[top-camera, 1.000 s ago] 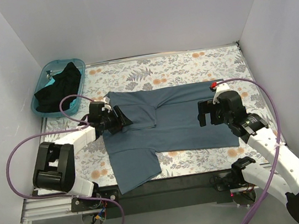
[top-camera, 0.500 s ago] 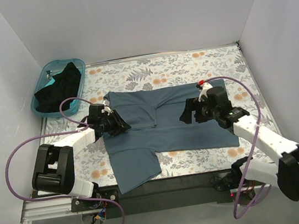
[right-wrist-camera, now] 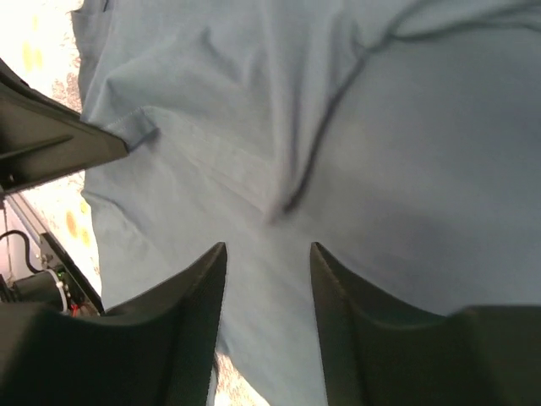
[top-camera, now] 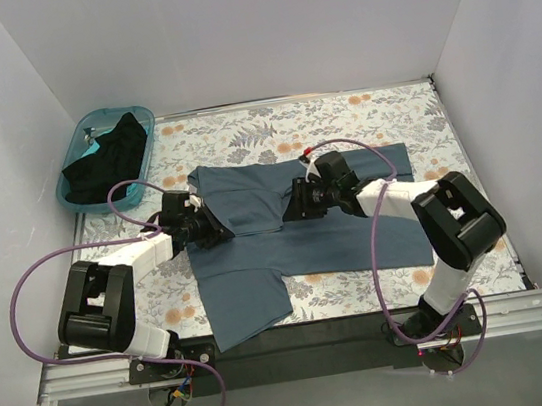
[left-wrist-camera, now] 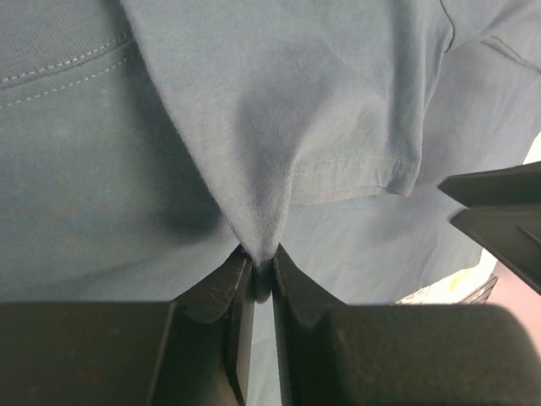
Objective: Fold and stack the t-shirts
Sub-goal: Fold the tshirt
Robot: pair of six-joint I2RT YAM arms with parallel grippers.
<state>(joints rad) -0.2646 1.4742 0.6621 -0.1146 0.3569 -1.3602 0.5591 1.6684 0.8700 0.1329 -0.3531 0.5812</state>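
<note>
A slate blue-grey t-shirt (top-camera: pixel 354 221) lies spread on the floral table, with its near-left part hanging toward the front edge. My left gripper (top-camera: pixel 220 228) sits at the shirt's left side. In the left wrist view it (left-wrist-camera: pixel 262 264) is shut on a pinched peak of the folded sleeve cloth (left-wrist-camera: pixel 338 101). My right gripper (top-camera: pixel 293 207) hovers over the shirt's middle, just right of the folded sleeve. Its jaws (right-wrist-camera: pixel 268 247) stand apart above the cloth (right-wrist-camera: pixel 423 169) with nothing between them. A black t-shirt (top-camera: pixel 108 155) lies bunched in the basket.
The teal plastic basket (top-camera: pixel 70 150) stands at the back left against the left wall. White walls close in the table on three sides. The two grippers are close together over the shirt; the left one (right-wrist-camera: pixel 42 144) shows in the right wrist view.
The right arm has swung left across the shirt from its right side to its middle, its jaws narrowing. The left jaws have closed on the sleeve fold.
</note>
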